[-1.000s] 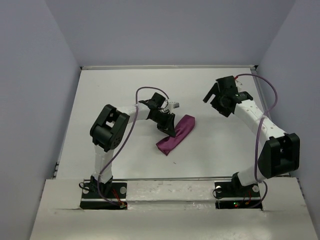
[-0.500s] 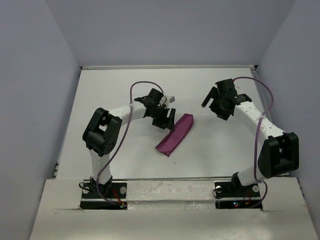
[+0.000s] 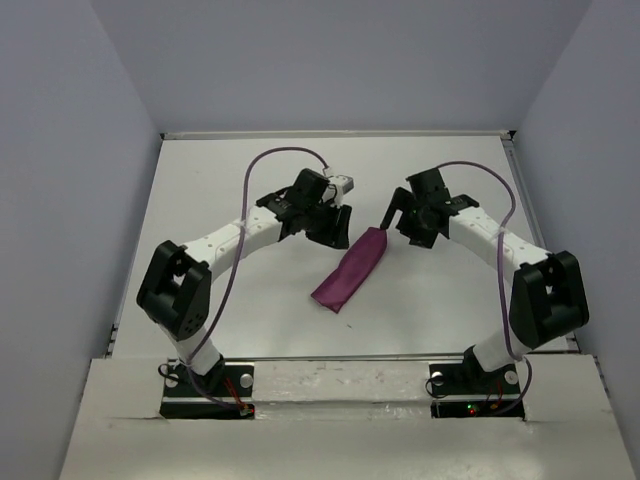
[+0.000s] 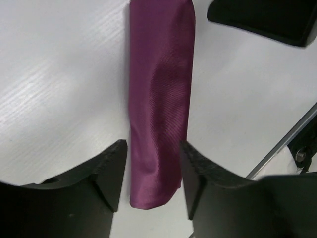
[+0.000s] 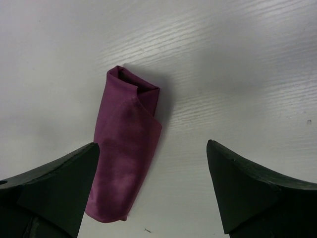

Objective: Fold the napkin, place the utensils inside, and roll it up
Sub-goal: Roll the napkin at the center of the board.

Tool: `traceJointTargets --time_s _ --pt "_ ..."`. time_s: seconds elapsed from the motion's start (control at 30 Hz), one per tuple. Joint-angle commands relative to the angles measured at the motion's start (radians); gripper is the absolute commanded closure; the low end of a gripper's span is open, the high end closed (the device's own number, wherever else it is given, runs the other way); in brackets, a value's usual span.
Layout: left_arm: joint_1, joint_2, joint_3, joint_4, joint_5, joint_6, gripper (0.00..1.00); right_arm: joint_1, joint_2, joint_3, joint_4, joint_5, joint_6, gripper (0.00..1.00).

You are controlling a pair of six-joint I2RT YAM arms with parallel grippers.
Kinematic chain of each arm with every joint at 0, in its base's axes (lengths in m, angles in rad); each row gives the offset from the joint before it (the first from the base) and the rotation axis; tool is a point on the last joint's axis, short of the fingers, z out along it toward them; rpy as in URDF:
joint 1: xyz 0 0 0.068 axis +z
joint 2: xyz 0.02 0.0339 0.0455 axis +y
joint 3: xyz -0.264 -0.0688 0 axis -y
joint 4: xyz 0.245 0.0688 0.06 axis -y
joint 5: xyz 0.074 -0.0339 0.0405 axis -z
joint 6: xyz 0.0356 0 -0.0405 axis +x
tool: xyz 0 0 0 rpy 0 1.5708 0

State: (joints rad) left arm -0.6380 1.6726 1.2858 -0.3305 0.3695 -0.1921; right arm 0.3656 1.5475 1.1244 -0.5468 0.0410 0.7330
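Observation:
The plum-purple napkin (image 3: 351,269) lies rolled into a slim tube on the white table, running diagonally from far right to near left. No utensils show in any view. My left gripper (image 3: 337,224) hovers just left of the roll's far end. In the left wrist view the napkin (image 4: 161,99) shows between the parted fingers (image 4: 111,171), and the left gripper (image 4: 152,168) is open and holds nothing. My right gripper (image 3: 398,222) is wide open beside the far end. In the right wrist view the napkin (image 5: 126,163) lies nearer the left finger of the right gripper (image 5: 152,148).
Purple cables (image 3: 262,170) loop over both arms. Grey walls (image 3: 60,200) close in the table on three sides. In the left wrist view a finger of the right gripper (image 4: 262,20) sits close to the roll's far end.
My left gripper has let go of the roll, lifted and drawn back toward the far left. The right arm has swung left, bringing its open gripper close to the roll's far end.

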Motion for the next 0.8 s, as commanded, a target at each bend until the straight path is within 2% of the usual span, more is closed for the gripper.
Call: traceJointTargets --time_s 0.0,0.07,0.17,0.3,0.4,0.5,0.77 --pt "-0.155 -0.027 -0.026 -0.016 -0.211 0.013 0.36 -0.045 -0.021 -0.018 0.021 0.074 0.008 0.05" --pt "-0.202 -0.008 -0.014 -0.015 -0.289 0.006 0.29 -0.080 -0.035 -0.028 0.013 0.069 0.002 0.04" --pt "-0.278 0.031 0.006 -0.007 -0.431 0.005 0.26 -0.145 -0.059 -0.058 0.011 0.056 -0.015 0.04" --pt "-0.359 0.119 0.069 -0.019 -0.634 0.017 0.26 -0.171 -0.078 -0.072 0.005 0.057 -0.032 0.03" --pt "-0.419 0.182 0.096 -0.027 -0.713 0.043 0.27 -0.180 -0.078 -0.074 0.001 0.051 -0.034 0.03" --pt "-0.459 0.223 0.099 -0.021 -0.753 0.051 0.27 -0.180 -0.076 -0.071 -0.001 0.046 -0.035 0.03" --pt "-0.466 0.277 0.087 -0.001 -0.741 0.059 0.28 -0.180 -0.070 -0.060 -0.002 0.039 -0.038 0.03"
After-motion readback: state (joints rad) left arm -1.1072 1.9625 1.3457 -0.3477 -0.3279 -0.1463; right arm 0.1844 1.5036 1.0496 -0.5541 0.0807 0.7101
